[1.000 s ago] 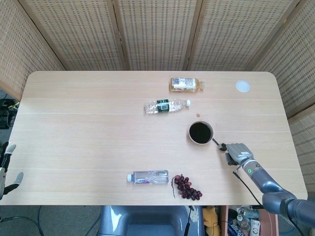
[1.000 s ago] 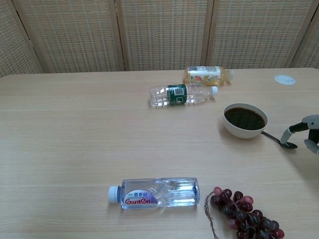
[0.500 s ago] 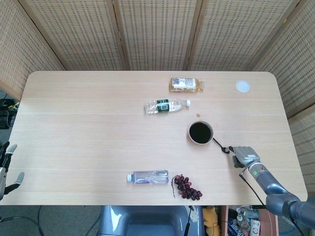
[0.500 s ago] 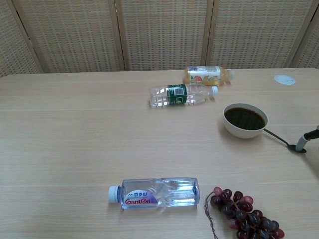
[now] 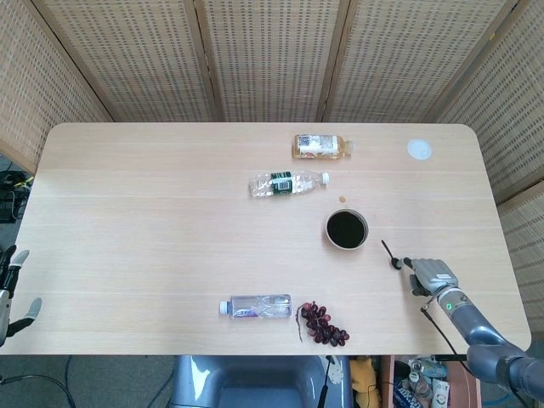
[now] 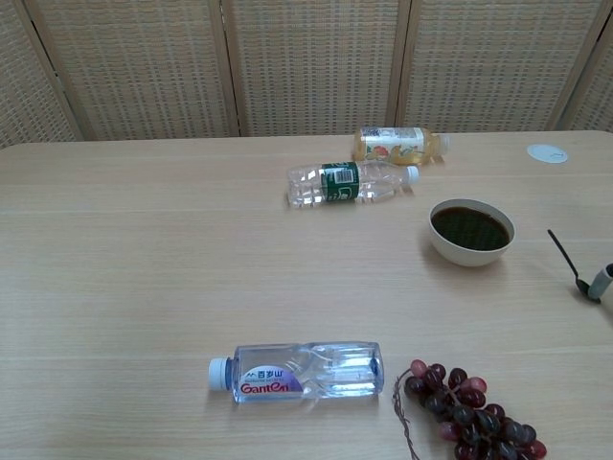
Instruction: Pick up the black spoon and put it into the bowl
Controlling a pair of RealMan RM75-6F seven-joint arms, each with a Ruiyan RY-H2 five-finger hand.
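**Q:** Where is the black spoon, and what is your right hand doing with it?

**A:** My right hand (image 5: 432, 275) sits near the table's (image 5: 153, 212) right front edge, at about four o'clock from the bowl (image 5: 347, 229). The black spoon (image 5: 389, 254) is at my fingertips, its bowl end down by my fingers and its handle pointing up toward eleven o'clock, clear of the bowl. I appear to press a fingertip on it and drag it, but the chest view shows only a sliver of my hand at the frame edge, so I cannot tell the grip for certain.

**Q:** And the bowl, and your other hand?

**A:** The bowl is white with a dark inside, right of centre. My left hand (image 5: 10, 293) hangs off the table's left front edge, fingers apart, holding nothing.

**Q:** What else lies on the table?

**A:** A clear bottle with a green label (image 5: 287, 183) at eleven o'clock from the bowl, an amber drink bottle (image 5: 321, 145) beyond it, a red-labelled water bottle (image 5: 255, 307) beside grapes (image 5: 322, 323) near the front edge, and a white disc (image 5: 418, 150) at the far right corner.
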